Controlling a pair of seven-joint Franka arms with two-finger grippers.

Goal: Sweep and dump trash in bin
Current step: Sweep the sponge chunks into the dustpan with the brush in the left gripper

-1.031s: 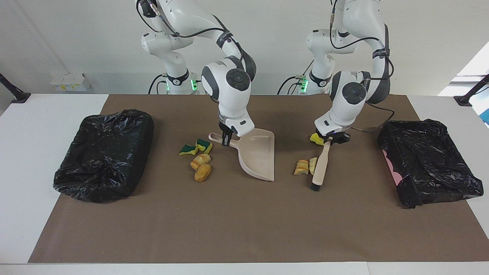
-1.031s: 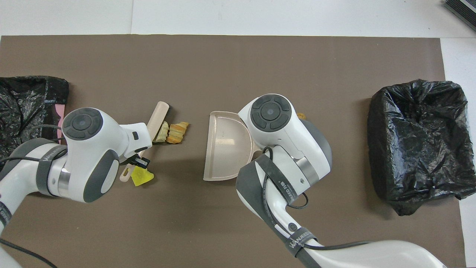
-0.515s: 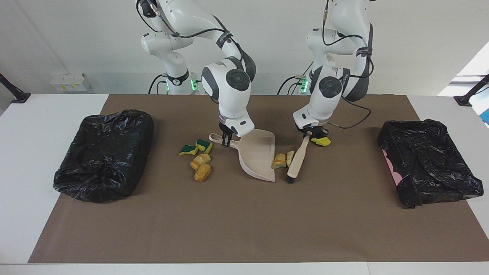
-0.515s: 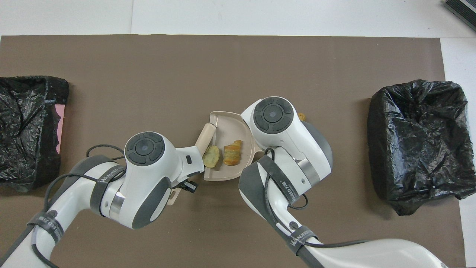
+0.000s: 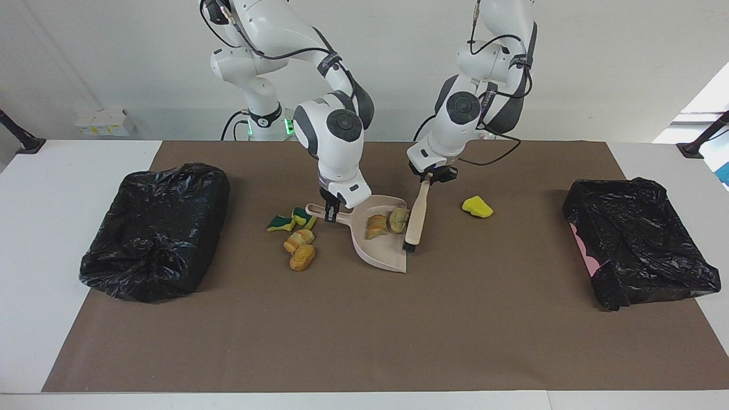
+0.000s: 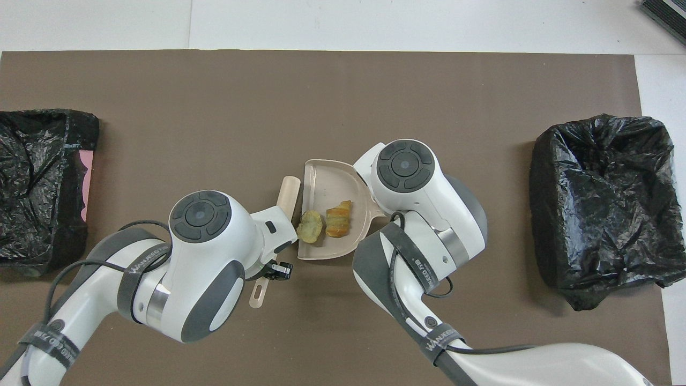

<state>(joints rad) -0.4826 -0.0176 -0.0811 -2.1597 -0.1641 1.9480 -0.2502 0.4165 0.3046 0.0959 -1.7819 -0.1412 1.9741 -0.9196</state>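
My right gripper [image 5: 330, 213] is shut on the handle of the beige dustpan [image 5: 383, 246], whose open edge faces the left arm's end of the table. Two pieces of trash lie in the pan: a bread chunk [image 5: 376, 226] [image 6: 338, 219] and a greenish piece [image 5: 398, 219] [image 6: 310, 225]. My left gripper [image 5: 431, 177] is shut on the brush [image 5: 416, 219] [image 6: 288, 194], bristles down at the pan's open edge. A yellow sponge [image 5: 477, 207] lies alone on the mat. Two green-backed sponges [image 5: 293, 220] and two bread chunks [image 5: 300, 249] lie beside the pan's handle.
A bin lined with a black bag [image 5: 154, 228] [image 6: 600, 198] stands at the right arm's end of the table. A second one [image 5: 638, 239] [image 6: 37, 182] stands at the left arm's end. A brown mat [image 5: 364, 330] covers the table's middle.
The left arm swept the brush toward the dustpan, pushing two scraps into it. The yellow sponge stayed where it was and is now uncovered. The pan shifted slightly.
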